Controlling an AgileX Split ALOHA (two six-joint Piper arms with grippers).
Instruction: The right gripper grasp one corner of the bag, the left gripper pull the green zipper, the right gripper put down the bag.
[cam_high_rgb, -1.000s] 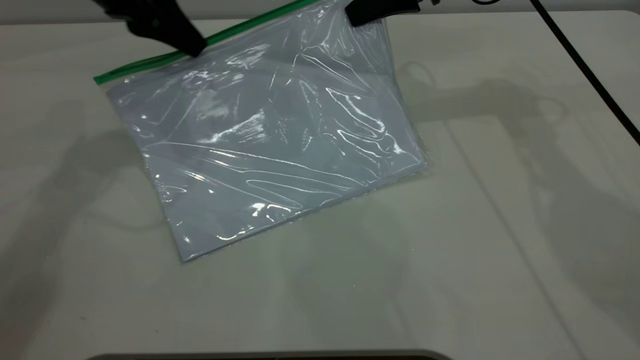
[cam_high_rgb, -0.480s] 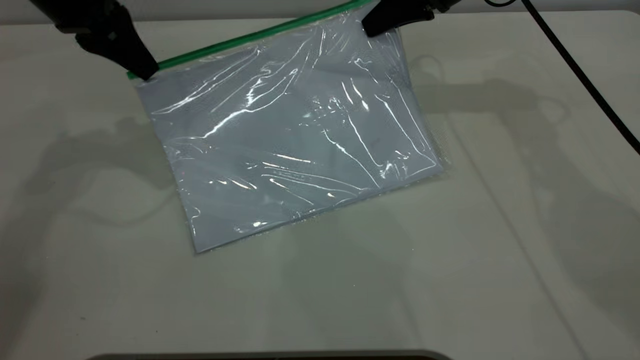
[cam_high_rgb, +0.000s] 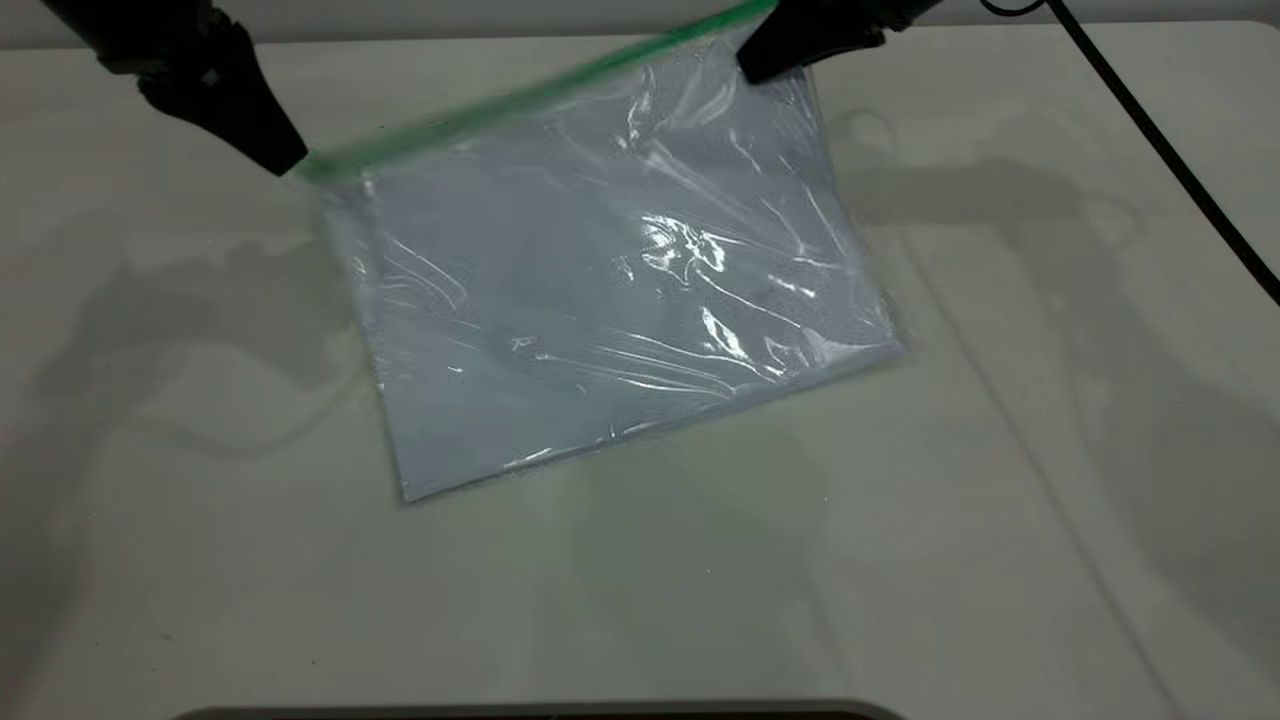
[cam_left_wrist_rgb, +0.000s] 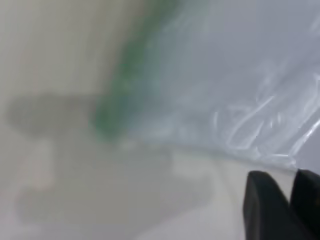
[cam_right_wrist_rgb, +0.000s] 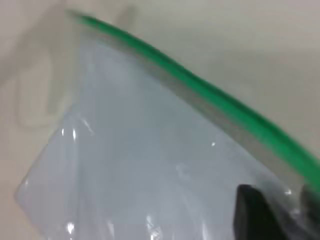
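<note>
My right gripper (cam_high_rgb: 748, 72) is letting go of the bag (cam_high_rgb: 610, 290) at its corner, far edge lifted, near edge on the table (cam_high_rgb: 1000, 500). The left gripper (cam_high_rgb: 290, 165), nearly closed and holding nothing, sits at the zipper (cam_high_rgb: 520, 98) end. I judge the pull finished; next I let the bag fall onto the table.

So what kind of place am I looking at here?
Probably a robot test bench. A plain pale table holds only a clear bag with a green zipper. The right hand is releasing its raised corner, and the left hand sits at the zipper's other end.
</note>
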